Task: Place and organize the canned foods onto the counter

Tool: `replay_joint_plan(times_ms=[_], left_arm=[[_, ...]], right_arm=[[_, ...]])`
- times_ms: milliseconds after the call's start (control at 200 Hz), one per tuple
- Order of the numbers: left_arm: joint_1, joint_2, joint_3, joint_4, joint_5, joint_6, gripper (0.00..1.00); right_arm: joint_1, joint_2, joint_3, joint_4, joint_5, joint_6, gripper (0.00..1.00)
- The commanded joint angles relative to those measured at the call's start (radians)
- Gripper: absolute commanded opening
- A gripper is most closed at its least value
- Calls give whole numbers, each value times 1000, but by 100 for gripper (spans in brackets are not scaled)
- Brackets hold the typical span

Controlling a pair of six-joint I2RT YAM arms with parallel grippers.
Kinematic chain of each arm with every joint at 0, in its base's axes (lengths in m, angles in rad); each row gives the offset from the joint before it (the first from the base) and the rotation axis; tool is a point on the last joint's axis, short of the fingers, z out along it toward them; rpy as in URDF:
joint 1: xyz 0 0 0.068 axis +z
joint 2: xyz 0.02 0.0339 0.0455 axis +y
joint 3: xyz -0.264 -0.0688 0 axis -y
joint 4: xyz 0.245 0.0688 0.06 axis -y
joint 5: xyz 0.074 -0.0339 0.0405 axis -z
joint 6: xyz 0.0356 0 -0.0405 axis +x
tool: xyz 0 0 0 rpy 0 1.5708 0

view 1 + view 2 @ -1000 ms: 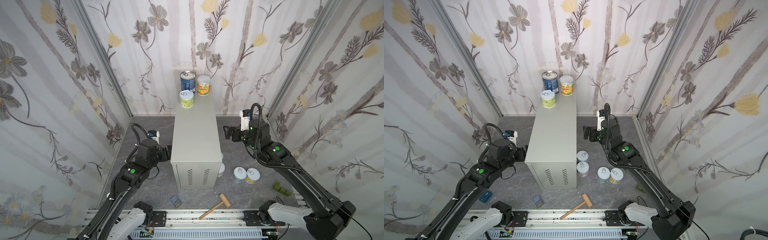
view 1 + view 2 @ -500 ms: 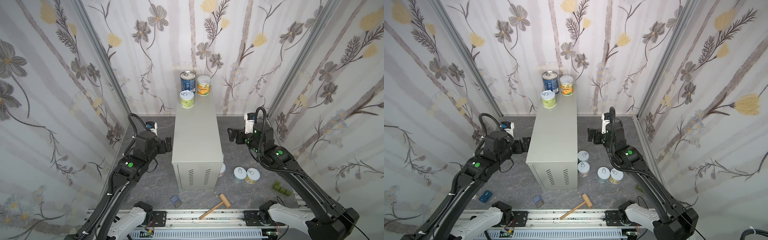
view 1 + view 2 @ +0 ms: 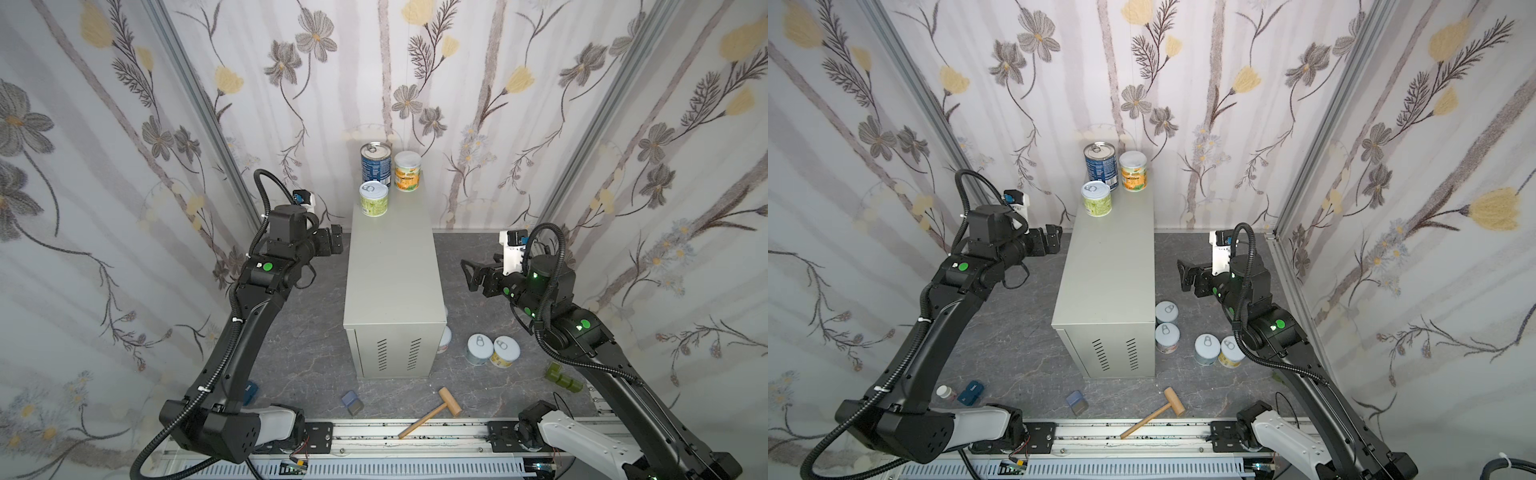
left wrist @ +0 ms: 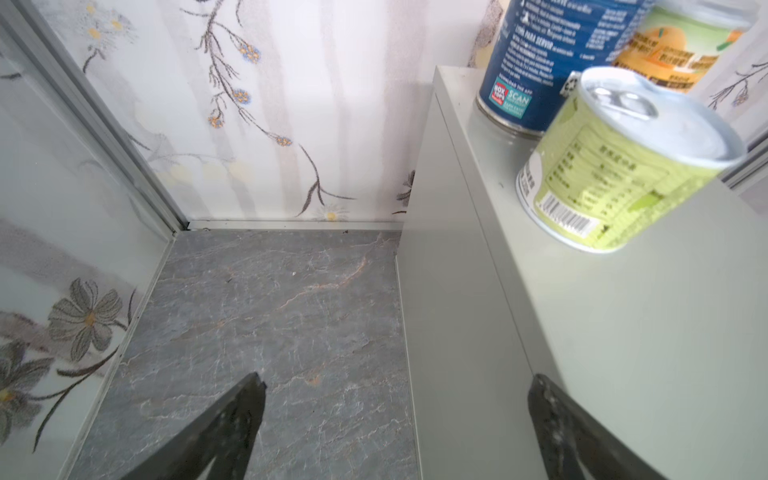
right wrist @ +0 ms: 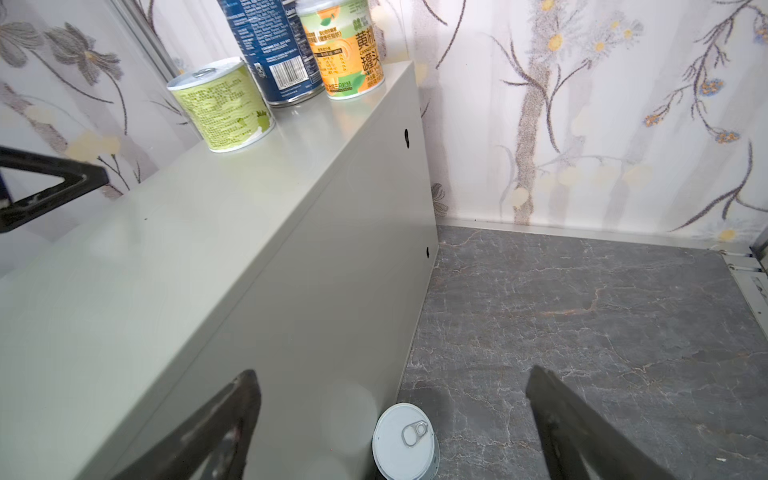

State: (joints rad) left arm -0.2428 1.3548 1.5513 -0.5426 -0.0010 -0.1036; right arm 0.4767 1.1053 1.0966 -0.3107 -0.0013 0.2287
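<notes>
The left gripper (image 3: 336,241) hung just beside the left wall of the counter (image 3: 392,270), near its top edge. Its jaws were spread wide with nothing between them. The left wrist view showed its fingers (image 4: 245,411) well apart over the bare floor (image 4: 270,311) and the counter wall. The right gripper (image 3: 468,276) was raised to the right of the counter, apart from it and pointing toward it, jaws likewise fully spread and empty. Three cans stood upright on the far end of the counter top: the blue can (image 3: 376,164) at back left, the orange can (image 3: 407,174) close on its right, and the green can (image 3: 374,201) in front of the blue one. Four more stood upright on the floor right of the counter. The grey-blue can (image 3: 1167,312) and pink can (image 3: 1168,338) were just beside its right wall near the front corner, one behind the other. The pale-blue can (image 3: 1207,350) and yellow can (image 3: 1230,353) were side by side, touching, slightly further right. A wooden mallet (image 3: 432,411) lay on the floor before the counter, well apart from every can.
</notes>
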Motion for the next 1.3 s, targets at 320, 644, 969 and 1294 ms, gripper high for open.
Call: replay_joint_plan(times_ms=[320,644,969,1294], left_arm=[[29,213,225,55,155,7,100],[33,274,276,65,213,-21,100],[32,300,301,69,239,-29,100],[27,308,312,65,249,-24,100]], right_arm=[[3,-61,-17,29,-98,-34,100],[3,-70,-19,25,-98,-45,100],[2,-75,-35,35,-101,-41,100],[3,-76,-45,39,-105,-38,100]])
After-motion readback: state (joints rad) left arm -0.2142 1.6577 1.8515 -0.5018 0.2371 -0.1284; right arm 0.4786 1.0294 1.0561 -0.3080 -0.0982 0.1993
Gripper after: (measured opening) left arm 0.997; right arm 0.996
